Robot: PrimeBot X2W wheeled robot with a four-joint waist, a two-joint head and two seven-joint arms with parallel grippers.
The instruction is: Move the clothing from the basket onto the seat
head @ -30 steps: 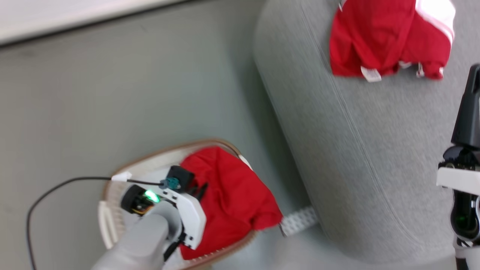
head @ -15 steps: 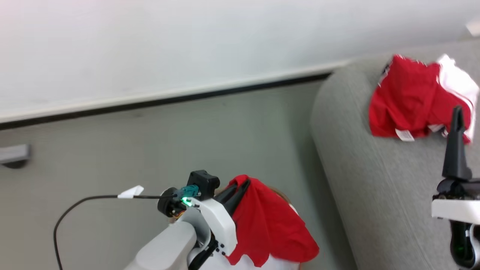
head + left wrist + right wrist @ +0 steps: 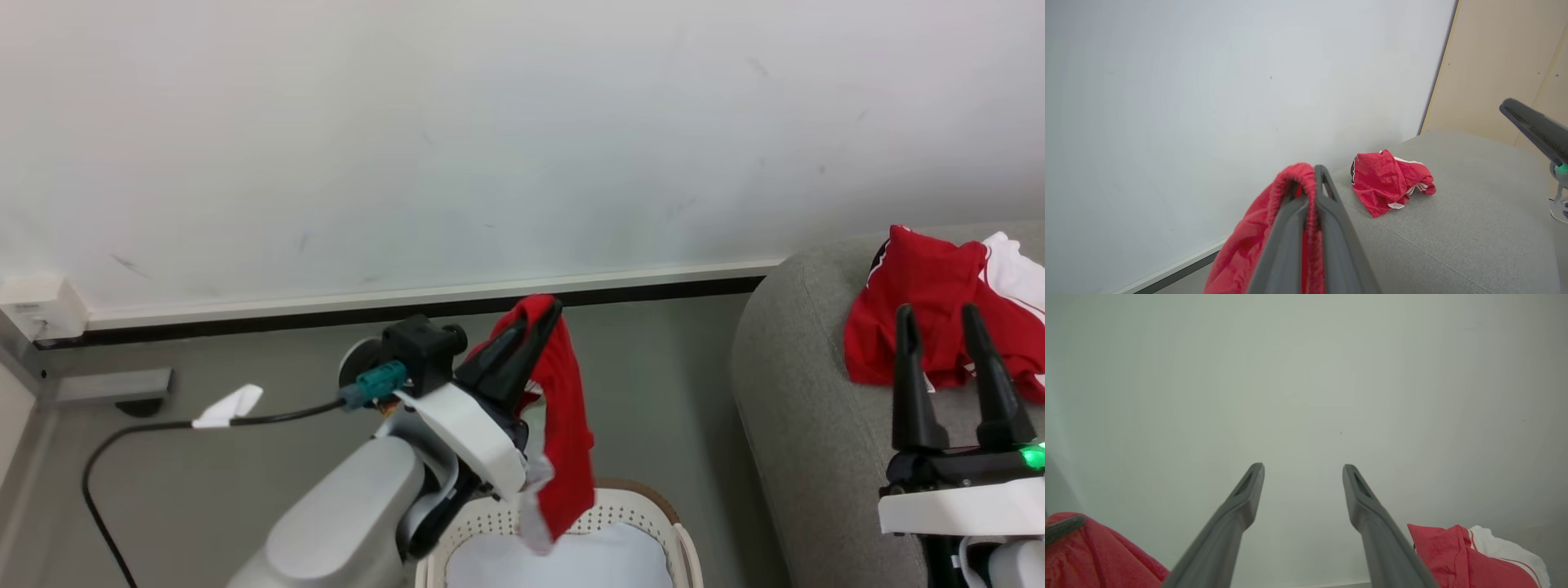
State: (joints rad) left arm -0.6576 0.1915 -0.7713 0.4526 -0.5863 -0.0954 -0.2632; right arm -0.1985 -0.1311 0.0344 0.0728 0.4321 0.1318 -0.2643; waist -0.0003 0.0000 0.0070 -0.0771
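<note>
- The left gripper [image 3: 540, 315] is seen at centre of the head view, fingers pressed together on a fold of a red garment [image 3: 567, 425] (the pinch is at the very tips).
- The garment is hung down from the tips; its lower end is over the basket [image 3: 653, 500], bottom centre, where a pale lining cloth [image 3: 571, 563] is lying.
- A second red garment [image 3: 922, 327] is laid on the seat [image 3: 800, 392], right of the frame.
- The right gripper [image 3: 935, 310] is held spread, w/o anything between the fingers, lower right.
- Risks: the cloth could be lost from such a shallow pinch if swung fast to the seat; the hanging end could be caught on the basket rim; the right gripper, approx. in the path, could be hit.
</note>
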